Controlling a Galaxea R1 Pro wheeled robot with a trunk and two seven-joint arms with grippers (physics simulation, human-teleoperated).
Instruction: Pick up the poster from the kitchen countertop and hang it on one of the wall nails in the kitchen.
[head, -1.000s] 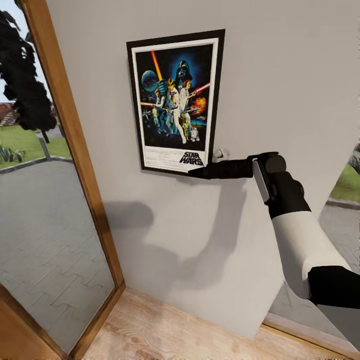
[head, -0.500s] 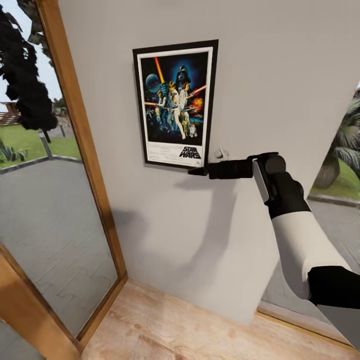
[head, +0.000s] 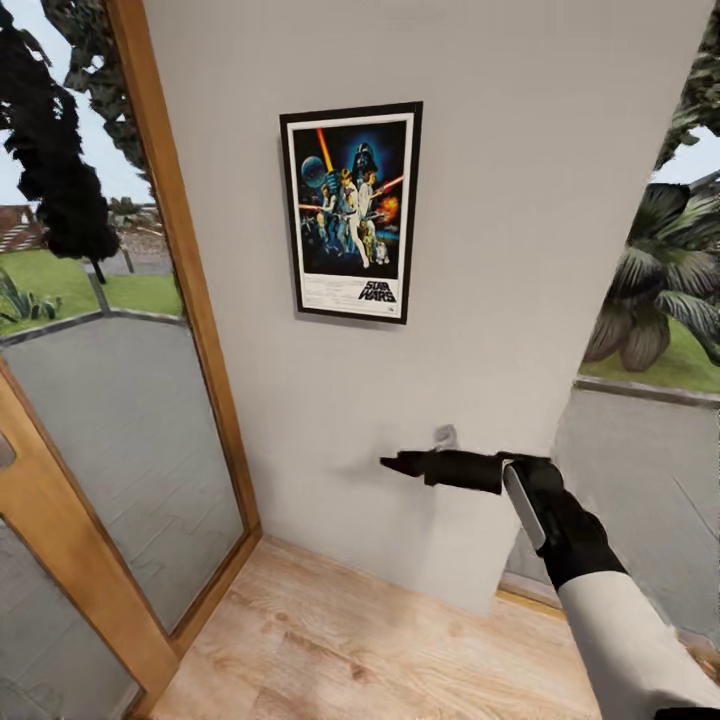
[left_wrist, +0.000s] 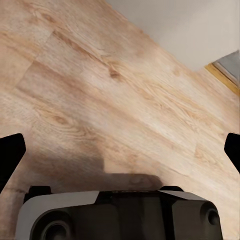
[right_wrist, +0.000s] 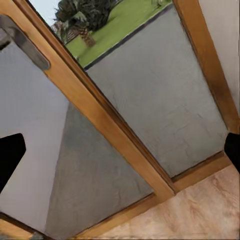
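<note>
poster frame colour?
Black, with a white inner border; the poster hangs on the wall. Best seen in the head view.

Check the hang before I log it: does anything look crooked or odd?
No: the poster sits flat on the wall, hanging upright; its edges only slant with the perspective in the head view. No damage shows. The right gripper is below it, apart.

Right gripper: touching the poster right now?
Apart. Head view: the right gripper sits well below the poster, bare wall between them.
</note>
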